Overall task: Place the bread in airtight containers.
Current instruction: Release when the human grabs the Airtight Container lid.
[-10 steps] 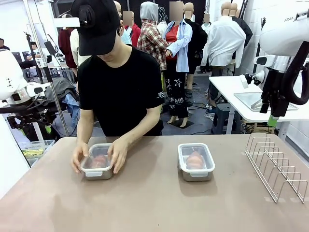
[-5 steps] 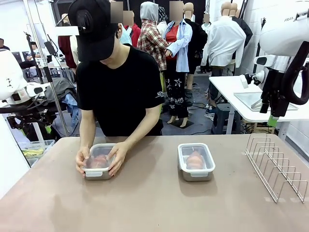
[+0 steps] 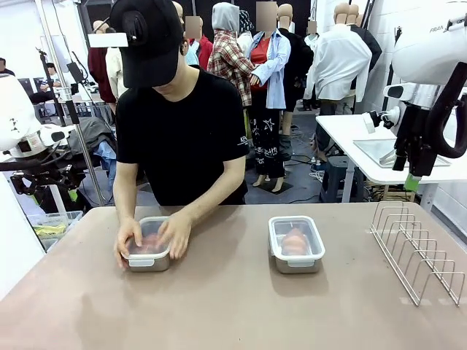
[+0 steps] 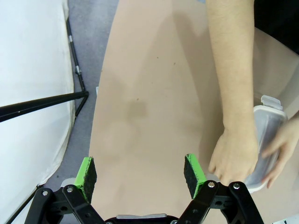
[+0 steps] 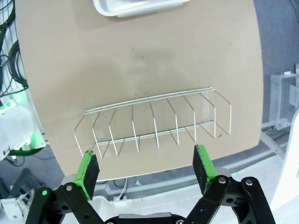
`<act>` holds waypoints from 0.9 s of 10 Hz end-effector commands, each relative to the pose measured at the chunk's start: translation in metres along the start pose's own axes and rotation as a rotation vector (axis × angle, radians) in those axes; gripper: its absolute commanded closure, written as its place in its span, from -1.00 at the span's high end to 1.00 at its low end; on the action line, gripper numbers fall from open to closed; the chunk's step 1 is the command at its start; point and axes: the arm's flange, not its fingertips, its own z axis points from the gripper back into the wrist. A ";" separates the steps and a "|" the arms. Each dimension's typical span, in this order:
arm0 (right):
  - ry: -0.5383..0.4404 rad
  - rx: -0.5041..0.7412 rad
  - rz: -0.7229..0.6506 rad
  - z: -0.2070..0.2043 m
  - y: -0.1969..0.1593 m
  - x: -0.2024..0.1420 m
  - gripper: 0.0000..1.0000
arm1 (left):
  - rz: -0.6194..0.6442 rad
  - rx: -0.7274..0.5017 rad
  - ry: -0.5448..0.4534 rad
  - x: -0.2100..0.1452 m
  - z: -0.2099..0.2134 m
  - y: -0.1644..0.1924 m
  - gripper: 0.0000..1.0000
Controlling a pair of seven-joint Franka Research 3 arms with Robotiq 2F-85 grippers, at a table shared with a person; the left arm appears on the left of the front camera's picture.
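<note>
steel airtight containers [image 3: 295, 245] lie long axis toward the person (lids on); left pincer [image 4: 140, 171] and right pincer [image 5: 147, 164] spread, empty.

Two airtight containers [image 3: 149, 252] [image 3: 296, 243] are set on the table [image 3: 233, 306], bread [image 3: 294, 240] inside each; a wire rack [image 3: 417, 251] is placed at the right.

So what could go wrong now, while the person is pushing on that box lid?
1. Both of the person's hands press on the left container. If one corner of its lid fails to click down, the bread inside may not be sealed airtight.
2. The left hand hangs open right beside the person's forearm. If it moved now, it could bump the arm.
3. The wire rack sits near the table edge under the open right hand; a nudge might slide it off.
</note>
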 end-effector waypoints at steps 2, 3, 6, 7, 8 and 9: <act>0.016 -0.005 -0.004 0.002 -0.002 0.001 1.00 | 0.008 0.001 0.003 -0.001 0.002 0.001 0.94; 0.016 -0.005 -0.004 0.002 -0.002 0.001 1.00 | 0.008 0.001 0.003 -0.001 0.002 0.001 0.94; 0.016 -0.005 -0.004 0.002 -0.002 0.001 1.00 | 0.008 0.001 0.003 -0.001 0.002 0.001 0.94; 0.016 -0.005 -0.004 0.002 -0.002 0.001 1.00 | 0.008 0.001 0.003 -0.001 0.002 0.001 0.94; 0.016 -0.005 -0.004 0.002 -0.002 0.001 1.00 | 0.008 0.001 0.003 -0.001 0.002 0.001 0.94; 0.016 -0.005 -0.004 0.002 -0.002 0.001 1.00 | 0.008 0.001 0.003 -0.001 0.002 0.001 0.94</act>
